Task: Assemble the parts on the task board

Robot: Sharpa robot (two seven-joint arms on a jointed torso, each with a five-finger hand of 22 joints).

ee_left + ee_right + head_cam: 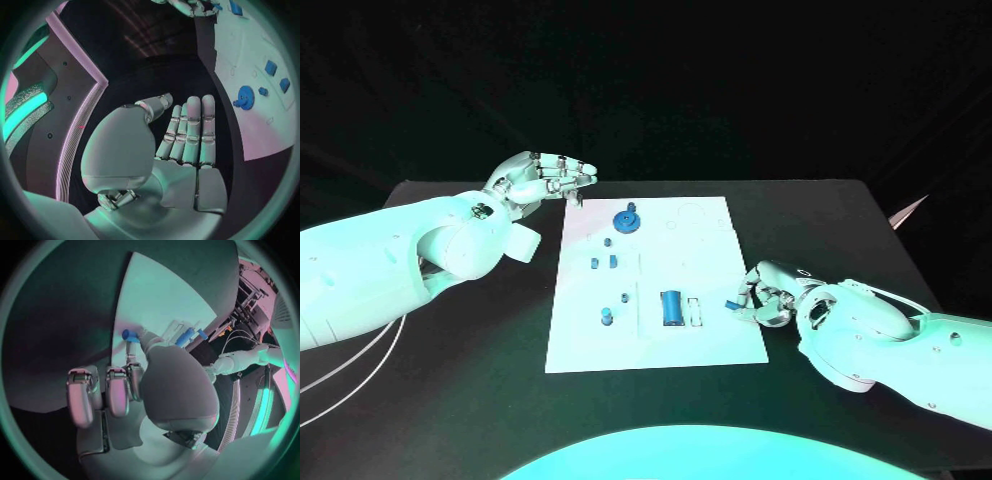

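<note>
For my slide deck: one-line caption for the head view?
Right robot hand pinches a small blue part at the task board edge; left robot hand hovers empty near its far corner.

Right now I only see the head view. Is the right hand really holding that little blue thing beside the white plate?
Observer: Yes. The right wrist view shows the right hand pinching a small blue part at its fingertips, right at the task board edge.
Operator: Is the left hand hiding anything in its palm?
Observer: No. In the left wrist view the left hand has a bare palm, its fingers stretched out side by side.
</note>
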